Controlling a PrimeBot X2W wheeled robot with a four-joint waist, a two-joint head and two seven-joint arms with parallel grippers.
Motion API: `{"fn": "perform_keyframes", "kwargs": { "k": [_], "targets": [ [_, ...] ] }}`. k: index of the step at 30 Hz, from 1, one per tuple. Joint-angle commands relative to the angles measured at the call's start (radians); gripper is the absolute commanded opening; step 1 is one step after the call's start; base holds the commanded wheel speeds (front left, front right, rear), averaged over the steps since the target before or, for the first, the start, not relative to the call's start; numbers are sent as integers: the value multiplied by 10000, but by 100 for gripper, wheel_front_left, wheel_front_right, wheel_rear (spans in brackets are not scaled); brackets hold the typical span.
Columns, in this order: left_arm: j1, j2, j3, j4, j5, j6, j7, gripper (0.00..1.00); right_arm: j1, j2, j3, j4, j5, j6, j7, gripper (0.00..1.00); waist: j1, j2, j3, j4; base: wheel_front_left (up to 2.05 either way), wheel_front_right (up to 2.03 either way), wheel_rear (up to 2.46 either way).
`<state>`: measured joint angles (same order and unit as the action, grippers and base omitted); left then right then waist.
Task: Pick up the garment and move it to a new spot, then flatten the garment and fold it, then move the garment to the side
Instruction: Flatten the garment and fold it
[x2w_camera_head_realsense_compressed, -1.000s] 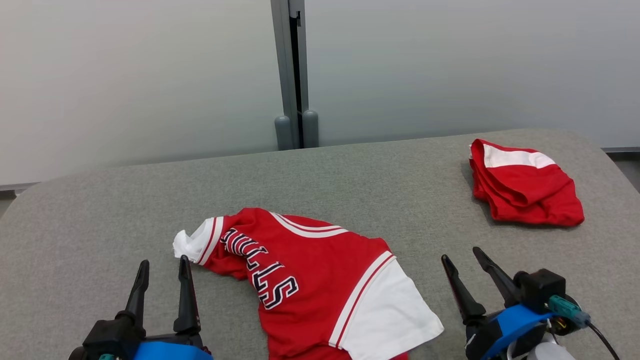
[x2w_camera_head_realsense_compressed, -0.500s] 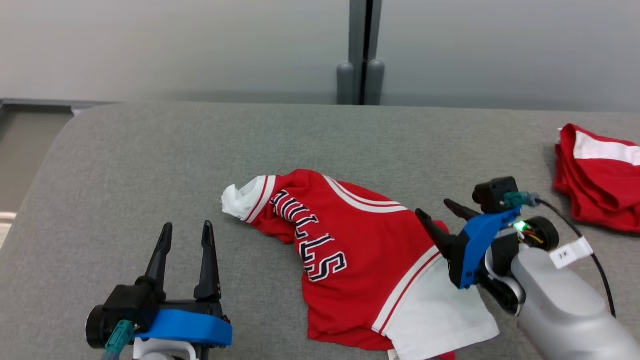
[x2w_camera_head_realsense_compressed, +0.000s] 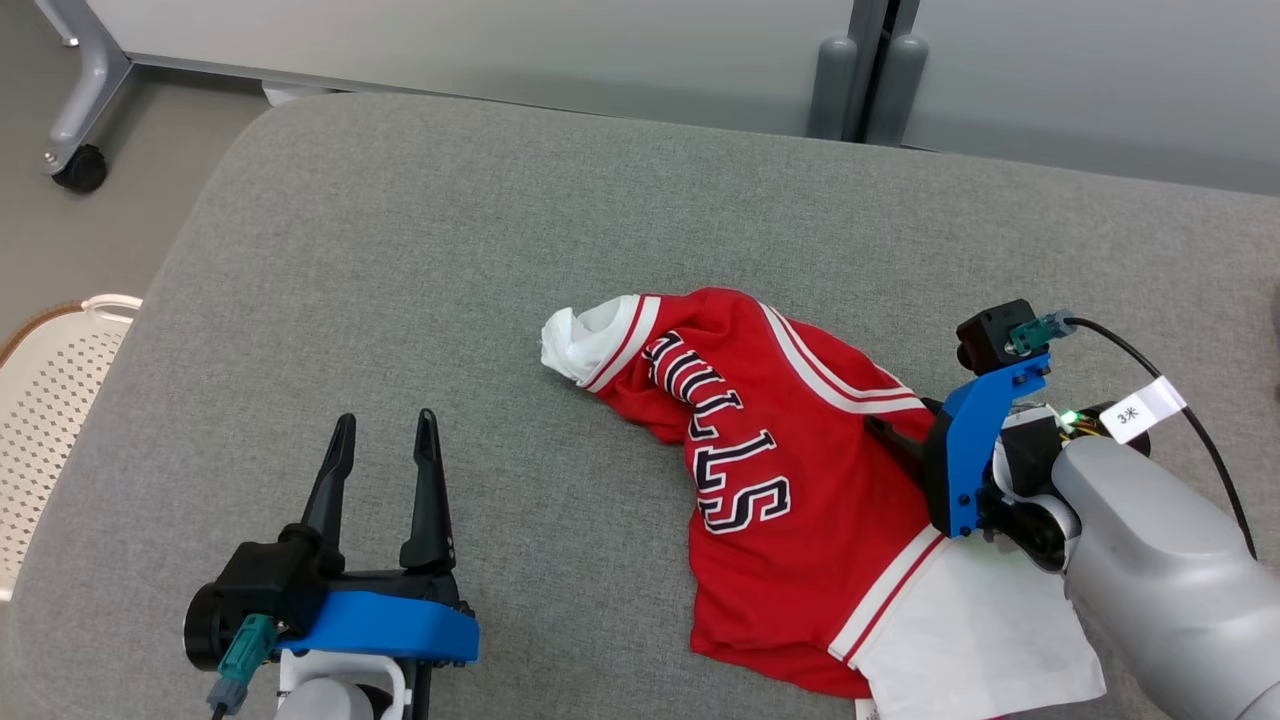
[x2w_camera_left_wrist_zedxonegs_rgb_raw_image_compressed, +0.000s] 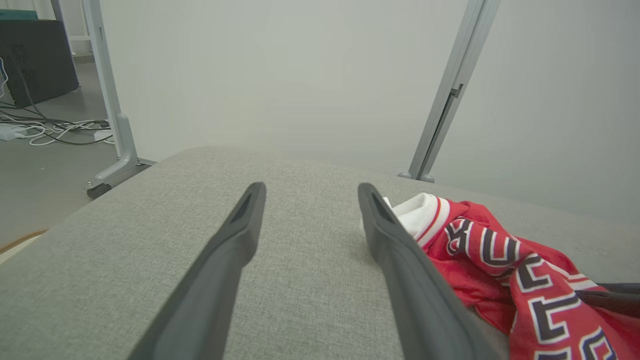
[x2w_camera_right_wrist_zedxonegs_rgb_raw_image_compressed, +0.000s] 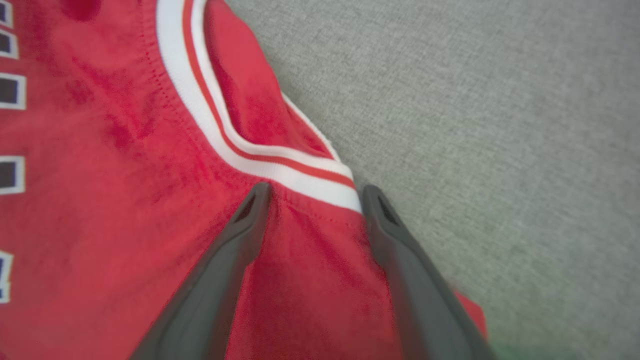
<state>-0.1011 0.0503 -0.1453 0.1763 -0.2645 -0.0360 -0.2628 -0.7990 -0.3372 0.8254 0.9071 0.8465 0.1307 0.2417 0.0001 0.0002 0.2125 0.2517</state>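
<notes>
The garment (x2w_camera_head_realsense_compressed: 790, 450), a red jersey with white sleeves and dark lettering, lies crumpled on the grey padded table (x2w_camera_head_realsense_compressed: 400, 250). My right gripper (x2w_camera_head_realsense_compressed: 893, 437) is down on its right edge, mostly hidden behind its blue bracket. In the right wrist view the right gripper (x2w_camera_right_wrist_zedxonegs_rgb_raw_image_compressed: 316, 190) is open, its fingertips straddling the white and red trim of the garment (x2w_camera_right_wrist_zedxonegs_rgb_raw_image_compressed: 125, 175). My left gripper (x2w_camera_head_realsense_compressed: 386, 425) stands open over bare table, left of the garment and apart from it. From the left wrist the left gripper (x2w_camera_left_wrist_zedxonegs_rgb_raw_image_compressed: 311, 189) shows nothing between its fingers, and the garment (x2w_camera_left_wrist_zedxonegs_rgb_raw_image_compressed: 500, 255) lies to its right.
A white perforated basket (x2w_camera_head_realsense_compressed: 55, 400) sits beside the table's left edge. A wheeled frame leg (x2w_camera_head_realsense_compressed: 85, 100) stands on the floor at the far left, and a grey partition post (x2w_camera_head_realsense_compressed: 870, 80) behind the table. Cables (x2w_camera_left_wrist_zedxonegs_rgb_raw_image_compressed: 50, 132) lie on the floor.
The head view has swung left and down. My right gripper has come in from the table's right and lowered onto the garment's right edge, still open. The left gripper has shifted a little and lowered slightly.
</notes>
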Motion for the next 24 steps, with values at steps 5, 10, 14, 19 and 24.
{"fn": "perform_keyframes", "kwargs": {
  "k": [5,10,14,19,24],
  "targets": [
    [-113,2,4,43,-89,91,-27,100,-393,-153,593,-94,286,1,-955,0,-1,-2,-37,-107,0,0,0],
    [68,1,103,212,19,19,-27,100,-612,-107,867,-105,518,-1,-2182,0,-1,-2,-490,-522,0,0,0],
    [249,1,306,371,147,-106,-27,100,-607,-301,972,62,727,-1,-2823,0,-1,-2,-964,-1059,0,0,0],
    [504,4,565,508,304,-259,-27,100,-348,-784,992,426,893,-1,-3072,0,-1,-2,-1435,-1833,0,0,0],
    [698,4,697,575,377,-353,-27,100,304,-1255,797,917,1193,-1,-2997,0,-1,-2,-1645,-2504,0,0,0]
  ]
}}
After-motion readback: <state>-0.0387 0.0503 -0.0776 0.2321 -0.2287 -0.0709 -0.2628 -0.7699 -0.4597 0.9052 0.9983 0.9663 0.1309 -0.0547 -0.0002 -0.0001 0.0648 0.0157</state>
